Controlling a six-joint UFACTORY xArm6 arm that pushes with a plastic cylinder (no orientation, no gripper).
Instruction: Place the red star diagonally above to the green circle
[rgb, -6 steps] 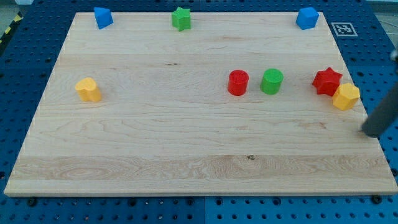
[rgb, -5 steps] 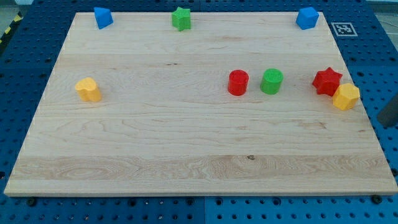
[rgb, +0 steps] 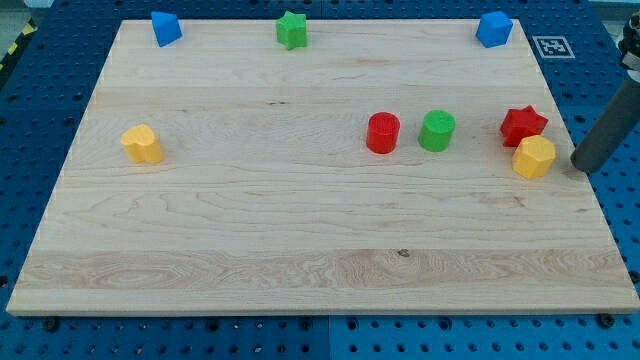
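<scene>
A blue metal base (rgb: 40, 120) drilled with a regular grid of holes carries a pale wooden board (rgb: 250, 220) with visible grain. A black-and-white square marker (rgb: 553, 46) sits on the base, up and to the view's left of my tip. Yellow-and-black striped tape (rgb: 14, 48) shows at the far view's left edge.

The rod is a dark, smooth cylinder entering from the view's right edge. My tip (rgb: 585, 166) rests at the board's right border. It is a bare rod end with nothing that opens or shuts, and it holds nothing.

All blocks appear to be matte moulded plastic.
- The yellow block (rgb: 534, 157), faceted and roughly hexagonal, lies just to the view's left of my tip, with a small gap between.
- The red star (rgb: 523, 125) lies up and to the left of my tip, touching the yellow block's upper edge.
- The green circle (rgb: 437, 131) lies left of the red star, clearly apart from it.
- The red cylinder (rgb: 382, 132) stands just left of the green circle.
- A blue block (rgb: 493, 29), a green star (rgb: 291, 29) and a second blue block (rgb: 165, 27) line the board's top edge.
- A second yellow block (rgb: 142, 144) lies far to the left.
</scene>
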